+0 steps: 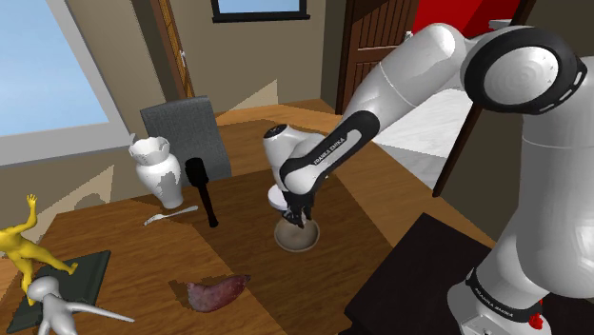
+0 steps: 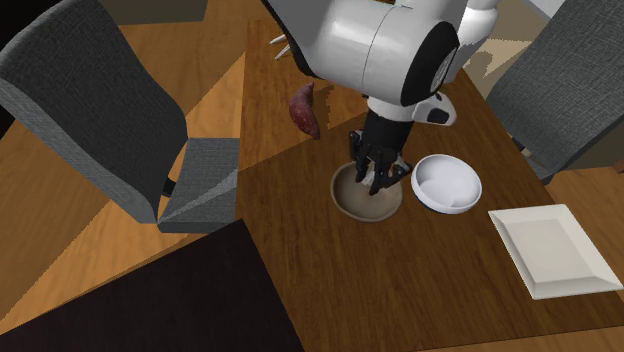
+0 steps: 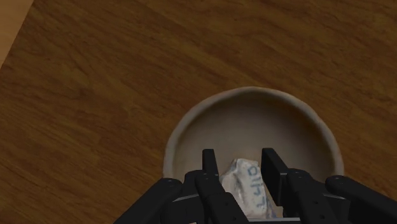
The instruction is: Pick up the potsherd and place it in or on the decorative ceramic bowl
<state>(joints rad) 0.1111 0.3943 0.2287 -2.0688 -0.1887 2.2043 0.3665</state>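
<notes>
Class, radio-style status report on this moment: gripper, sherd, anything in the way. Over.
Gripper shut on sherd. Sherd held over bowl, not yet released. Nothing between sherd and bowl.

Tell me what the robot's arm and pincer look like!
The glossy white robot arm has fat, rounded segments with dark grey rings at the joints. A black strip on the forearm carries white letters reading FRANKA EMIKA. The all-black two-finger pincer has blocky fingers.

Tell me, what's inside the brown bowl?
A whitish shard with blue marks, clasped by the black fingers. Part of the bowl is hidden under them.
</notes>
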